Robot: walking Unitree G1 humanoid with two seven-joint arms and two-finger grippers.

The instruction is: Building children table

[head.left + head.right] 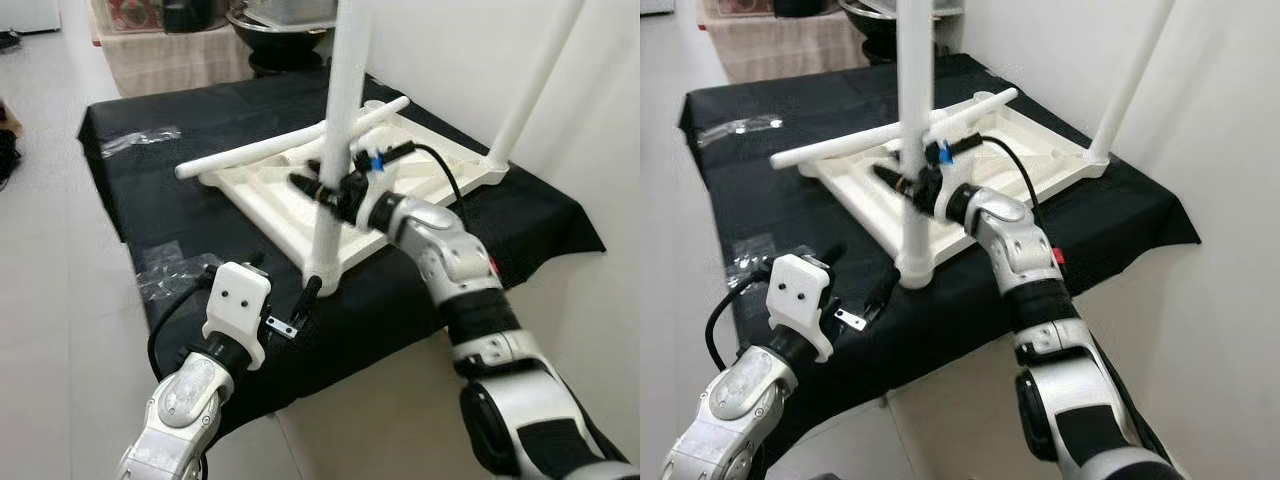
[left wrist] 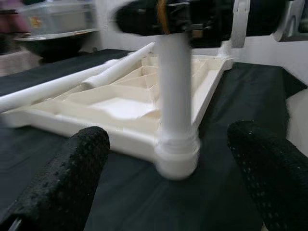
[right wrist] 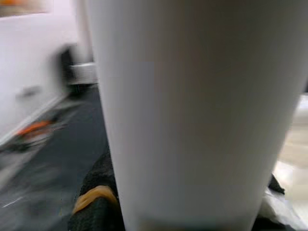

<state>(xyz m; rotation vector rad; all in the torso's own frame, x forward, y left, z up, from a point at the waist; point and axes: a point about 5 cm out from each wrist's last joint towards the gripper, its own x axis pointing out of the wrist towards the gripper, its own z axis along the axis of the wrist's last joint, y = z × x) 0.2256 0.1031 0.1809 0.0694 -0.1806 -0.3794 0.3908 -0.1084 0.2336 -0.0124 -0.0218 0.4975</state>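
Note:
A white children's table top (image 1: 290, 205) lies upside down on a black-covered surface (image 1: 150, 190). One white leg (image 1: 340, 130) stands upright in its near corner socket (image 1: 322, 272), and my right gripper (image 1: 318, 190) is shut on that leg partway up. In the right wrist view the leg (image 3: 192, 110) is very close. A second leg (image 1: 535, 80) stands at the far right corner. Two loose legs (image 1: 260, 152) lie across the top. My left gripper (image 1: 300, 305) is open just in front of the near socket (image 2: 175, 154), low over the cloth.
The black cloth hangs over the near edge (image 1: 330, 380). A white wall (image 1: 470, 60) rises right behind the table. Clear plastic bags (image 1: 140, 140) lie on the cloth at the left. A dark bowl (image 1: 275, 30) and clutter stand at the back, with pale floor (image 1: 50, 300) to the left.

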